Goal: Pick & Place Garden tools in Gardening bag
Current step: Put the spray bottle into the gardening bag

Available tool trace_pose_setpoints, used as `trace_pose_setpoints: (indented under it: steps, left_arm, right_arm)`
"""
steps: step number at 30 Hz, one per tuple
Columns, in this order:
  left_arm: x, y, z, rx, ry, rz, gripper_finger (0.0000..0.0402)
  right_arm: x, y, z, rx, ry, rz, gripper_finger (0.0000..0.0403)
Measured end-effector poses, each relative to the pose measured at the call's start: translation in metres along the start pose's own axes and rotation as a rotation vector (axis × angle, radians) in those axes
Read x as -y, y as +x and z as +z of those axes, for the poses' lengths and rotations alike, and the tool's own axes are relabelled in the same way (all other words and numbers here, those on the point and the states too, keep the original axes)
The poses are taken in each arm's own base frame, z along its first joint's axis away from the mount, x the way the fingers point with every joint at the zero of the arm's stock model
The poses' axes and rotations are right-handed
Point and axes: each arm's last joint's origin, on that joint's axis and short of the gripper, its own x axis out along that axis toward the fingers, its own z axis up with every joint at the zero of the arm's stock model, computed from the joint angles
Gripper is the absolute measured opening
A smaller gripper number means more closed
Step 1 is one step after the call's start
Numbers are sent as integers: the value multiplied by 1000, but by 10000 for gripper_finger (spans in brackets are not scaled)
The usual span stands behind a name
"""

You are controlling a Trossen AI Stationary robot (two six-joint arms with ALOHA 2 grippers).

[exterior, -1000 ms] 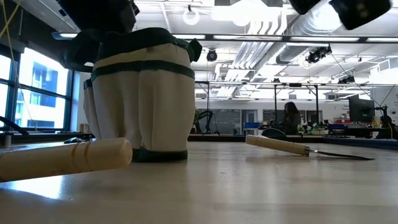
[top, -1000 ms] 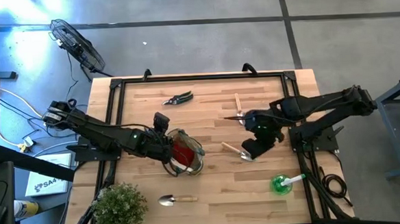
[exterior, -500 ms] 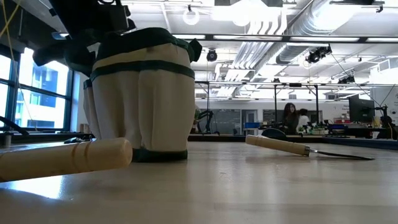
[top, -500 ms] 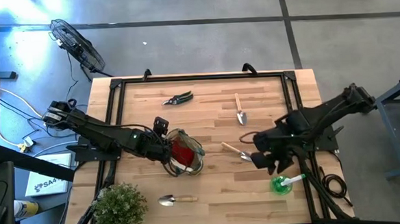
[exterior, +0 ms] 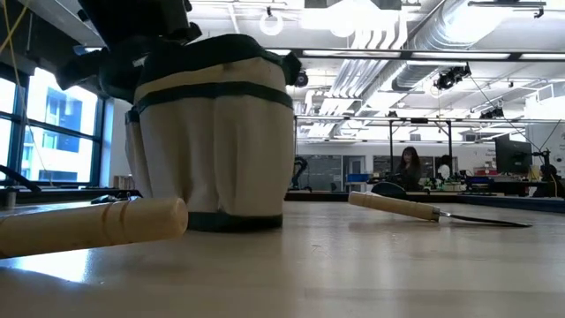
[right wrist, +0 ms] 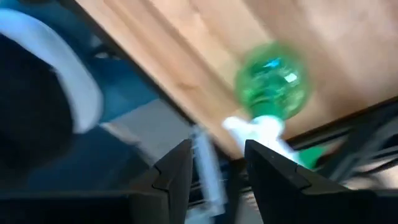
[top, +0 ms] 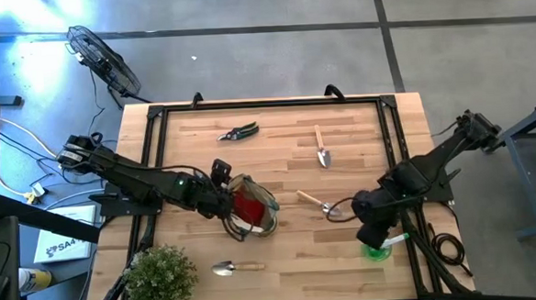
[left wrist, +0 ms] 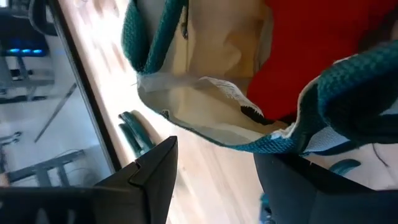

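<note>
The olive-tan gardening bag stands upright on the table at centre left, with a red cloth inside; it also shows in the low view. My left gripper is open at the bag's left rim. My right gripper is open and empty, well above the green-and-white piece lying near the table's right front corner; the right wrist view shows that piece beyond the fingers. Three wooden-handled trowels and the pruning shears lie flat on the table. My left gripper comes at the bag slanting steeply down from the table's left. The bag's teal-trimmed rim lies draped over one finger, and the other finger stands outside, clear of the fabric. The bag's base stays on the table.
A bushy green plant stands at the near left corner. A black frame rims the table. The trowel at the near edge shows close in the low view, another farther off. Bare wood lies at the table's middle.
My right gripper has swung from above the middle trowel toward the table's near right corner, still moving over the green-and-white piece. My left gripper has nudged the bag a little toward the table's right, and the bag's mouth has spread wider.
</note>
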Motion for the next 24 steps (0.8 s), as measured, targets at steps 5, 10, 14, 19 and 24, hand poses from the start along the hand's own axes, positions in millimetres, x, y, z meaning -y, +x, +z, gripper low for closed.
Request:
trace_pose_setpoints:
  steps: [5, 10, 14, 19, 24]
  left_arm:
    - [0, 0, 1, 6, -33, 0, 203]
    - [-3, -1, -6, -92, 36, 150, 203]
    - [-10, -3, -7, -169, 102, 336, 203]
    - [-21, -13, 2, -106, 101, 271, 203]
    - [-44, -14, 10, -16, -1, 176, 203]
  right_arm:
    - [10, 2, -10, -33, -133, -127, 138]
    - [15, 4, -18, -65, -196, -190, 138]
    - [14, 6, -25, -77, -236, -198, 138]
    - [8, 9, -30, -60, -294, -157, 138]
    - [0, 12, -32, 12, -430, -96, 138]
